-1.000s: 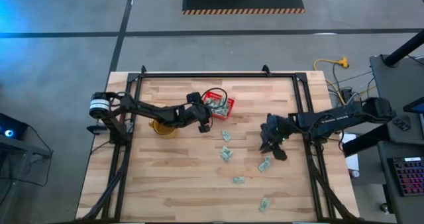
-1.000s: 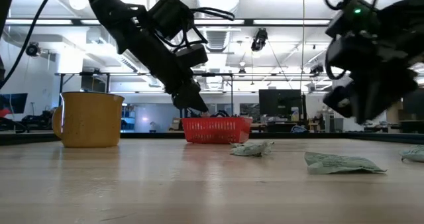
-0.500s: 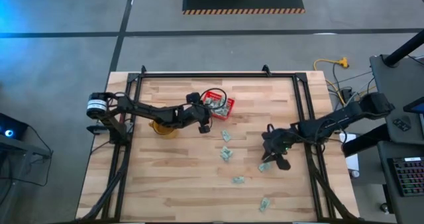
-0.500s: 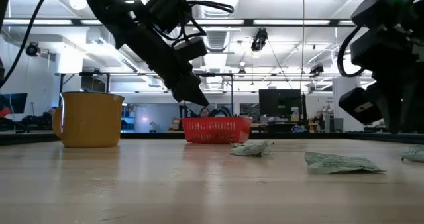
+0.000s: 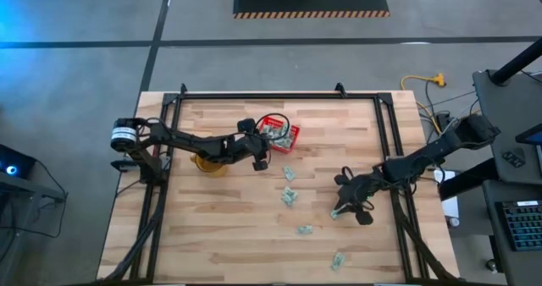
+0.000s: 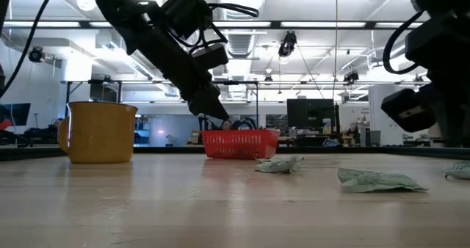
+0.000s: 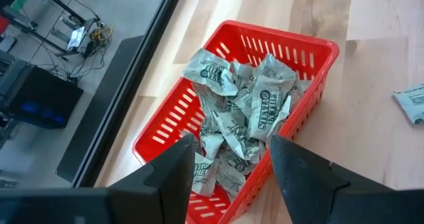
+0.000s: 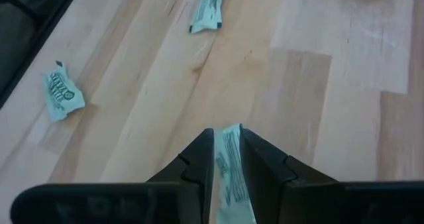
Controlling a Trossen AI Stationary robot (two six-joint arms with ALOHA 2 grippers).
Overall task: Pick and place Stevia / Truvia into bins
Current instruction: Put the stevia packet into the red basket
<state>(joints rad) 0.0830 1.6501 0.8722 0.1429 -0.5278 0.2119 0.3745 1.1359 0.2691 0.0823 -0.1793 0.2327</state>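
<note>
My right gripper hangs low over the wooden table, toward its right edge, fingers partly open around one pale green sweetener sachet that lies on the table between them. In the overhead view that gripper sits right at this sachet.

Nearer the table's front edge lie more loose sachets: one near the front right and one toward the middle. Two more lie farther in, at the table's middle, a crumpled one and one beyond it.

My left gripper hovers over the red basket, fingers spread apart and holding nothing. The basket stands toward the table's far edge, about midway from left to right, and holds a heap of crumpled sachets. From above, my left gripper is at the basket's near left corner. A yellow mug stands left of the basket, under my left arm.
</note>
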